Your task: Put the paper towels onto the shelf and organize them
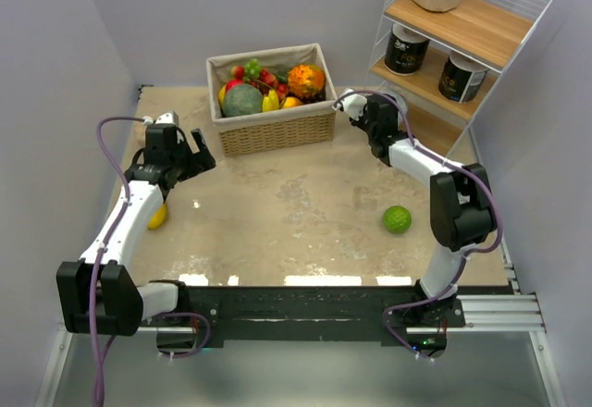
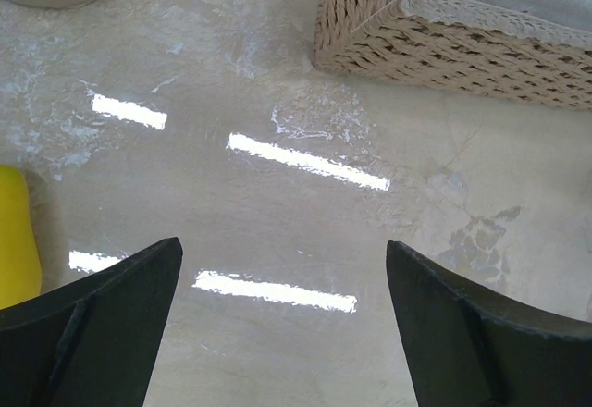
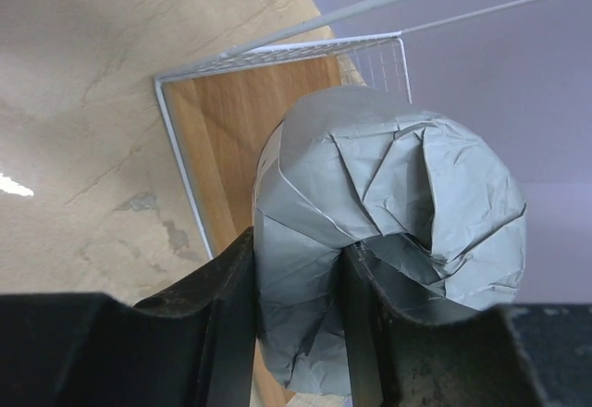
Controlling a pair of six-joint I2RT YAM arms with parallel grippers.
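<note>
We risk snagging the grey roll [image 3: 388,203], clamped in the right tool [image 3: 298,277], on the shelf rim [image 3: 277,54] ahead.

Crinkled grey paper roll [image 3: 388,231], wooden shelf [image 3: 240,139]

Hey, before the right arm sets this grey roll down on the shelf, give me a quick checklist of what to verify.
1. Grip: right gripper clamped on grey roll: ok.
2. Landing spot: bottom board bare where visible: ok.
3. Clearance between roll and wire frame: cannot tell.
4. Other arm: left gripper open, empty, near the basket: ok.
5. Already shelved: black rolls upright on middle tier: ok.
</note>
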